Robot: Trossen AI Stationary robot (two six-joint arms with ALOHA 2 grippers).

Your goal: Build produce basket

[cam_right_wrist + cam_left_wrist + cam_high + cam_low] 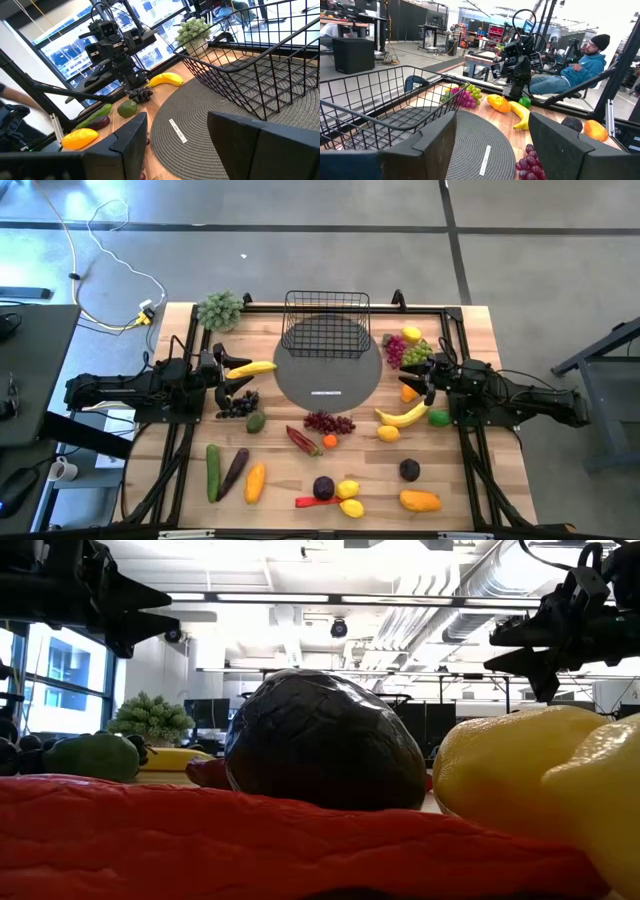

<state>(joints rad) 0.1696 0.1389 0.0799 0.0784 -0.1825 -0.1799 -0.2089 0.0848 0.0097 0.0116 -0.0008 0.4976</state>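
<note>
The black wire basket (326, 328) stands on the far part of a flat grey round disc (328, 375); it also fills part of each wrist view (375, 110) (260, 75). Toy produce lies scattered on the wood: a banana (252, 368), dark grapes (238, 404), red grapes (328, 421), another banana (402, 416), and green and purple grapes (405, 350). My left gripper (232, 376) hovers open at the disc's left edge, above the banana and dark grapes. My right gripper (418, 378) hovers open at the disc's right edge. Neither touches anything.
A pale-green leafy bunch (220, 310) sits at the far left corner. Near the front edge lie a cucumber (213, 471), an eggplant (234, 470), a plum (323, 487), lemons (350, 498), a red chilli (250, 840) and an orange fruit (420, 500). A seated person (580, 65) shows beyond the table.
</note>
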